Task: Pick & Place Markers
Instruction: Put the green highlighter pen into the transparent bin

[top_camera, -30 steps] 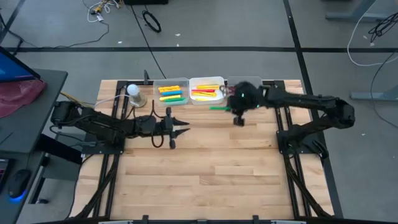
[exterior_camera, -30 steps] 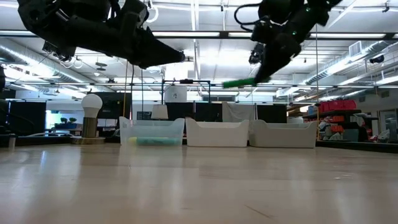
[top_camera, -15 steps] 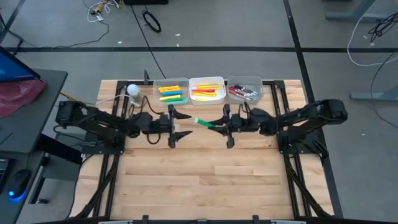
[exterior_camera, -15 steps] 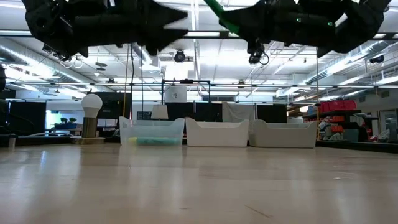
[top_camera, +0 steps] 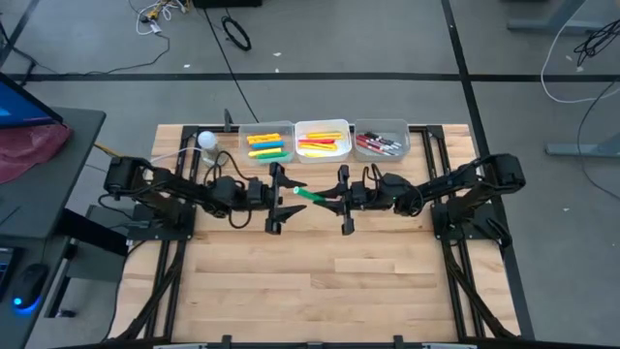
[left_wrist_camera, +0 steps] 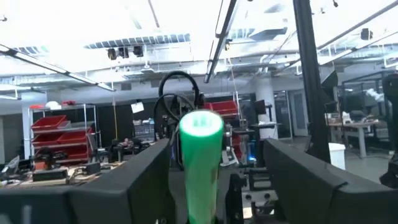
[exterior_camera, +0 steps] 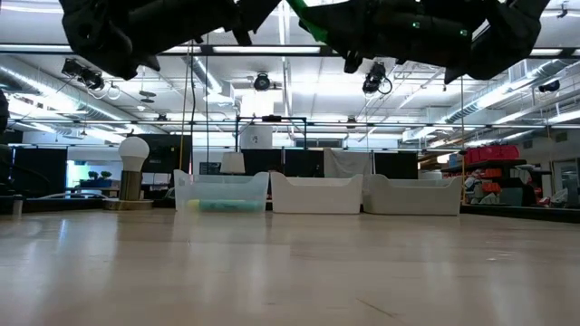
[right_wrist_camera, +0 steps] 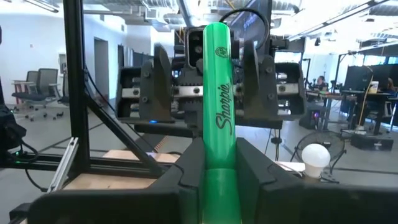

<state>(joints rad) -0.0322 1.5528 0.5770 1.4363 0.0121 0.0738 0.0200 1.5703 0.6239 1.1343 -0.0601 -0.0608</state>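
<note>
A green marker hangs level above the middle of the table, with my right gripper shut on it. Its free end points at my left gripper, which is open. The left fingers stand on either side of that end with a gap on each side. Other markers lie in three bins at the far edge: yellow, orange, green and blue ones in the left bin, yellow and red ones in the middle bin, dark and red ones in the right bin. My right gripper pinches the green marker's barrel between its two fingers, at the end nearest the table's right. The fingers come level from the right and lie along the marker, which sticks out past them toward the table's left. The marker is level and clear of the table.
A lamp with a white bulb stands at the far left beside the bins, with its cable running left. Bare wooden tabletop fills the near half. Both arms hang high above the table in the low view.
My right gripper has carried the green marker from over the right bin toward the table's near left and turned level, so that it points left. My left gripper has opened wider and gone toward the table's right, and its fingers now stand on either side of the marker's free end.
</note>
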